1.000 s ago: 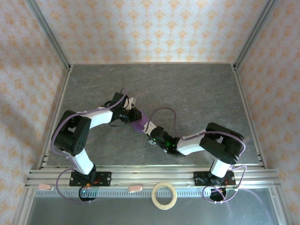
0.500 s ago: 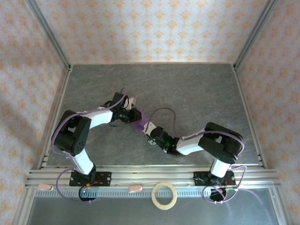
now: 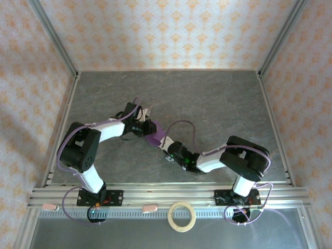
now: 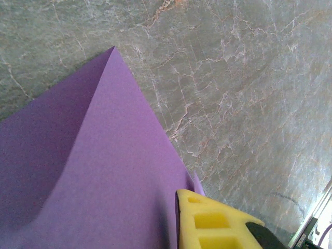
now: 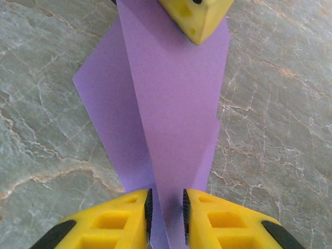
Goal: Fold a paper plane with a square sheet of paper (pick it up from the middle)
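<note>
Right end effector part open around the purple paper ridge: best to crease squarely. Left end effector ahead, grip unclear.

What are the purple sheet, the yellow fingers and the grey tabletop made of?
Purple paper: thin matte paper, seemingly; it holds sharp creases and flat layers. Yellow fingers of the right tool: probably plastic, dull, with hollow pockets. Tabletop: grey veined surface like stone or stone-print laminate; cannot tell which.

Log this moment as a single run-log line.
stage: mid-fold | right gripper: part open around purple paper ridge | left gripper: tip over paper | paper: creased, on table
</note>
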